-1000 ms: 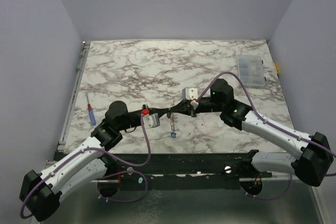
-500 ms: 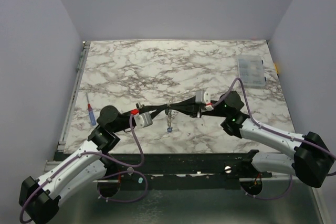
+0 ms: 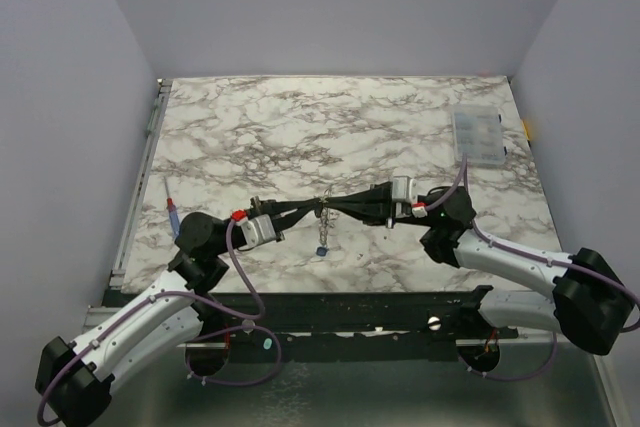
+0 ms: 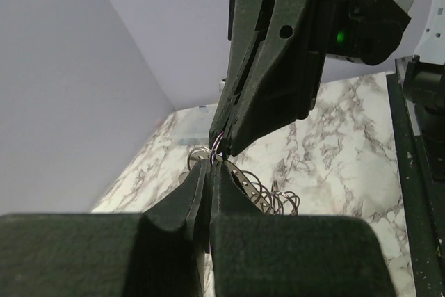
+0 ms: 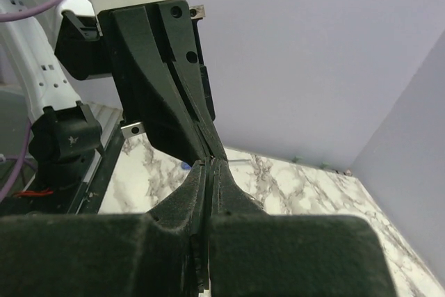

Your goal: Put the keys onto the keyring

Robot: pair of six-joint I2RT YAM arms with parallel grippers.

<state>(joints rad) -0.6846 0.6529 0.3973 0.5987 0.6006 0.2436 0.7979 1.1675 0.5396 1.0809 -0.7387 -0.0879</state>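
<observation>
- Top view: the 2 black hands meet tip to tip over the middle of the white-and-grey marbled worktop [image 3: 300,117]. The left hand [image 3: 311,210] and the right hand [image 3: 334,207] are both clenched on the keyring [image 3: 322,212], a thin silvery wire loop held between their tips.
- A short link chain [image 3: 322,232] hangs straight down from the ring. The blue key [image 3: 322,251], tiny and plastic-headed, is at its lower end; whether it touches the surface I cannot tell.
- A clear plastic box [image 3: 478,135] lies at the far right. A slim blue-and-red pen tool [image 3: 172,211] lies at the far left.
- Left wrist view: the matte black, wedge-shaped fingers [image 4: 181,203] are pressed together. A hair-thin wire is pinched where their tip meets the right hand's tip, and shiny wire loops show just behind.
- Right wrist view: the wedge fingers [image 5: 236,199] are likewise pressed shut, their tip touching the left hand's tapered tip.
</observation>
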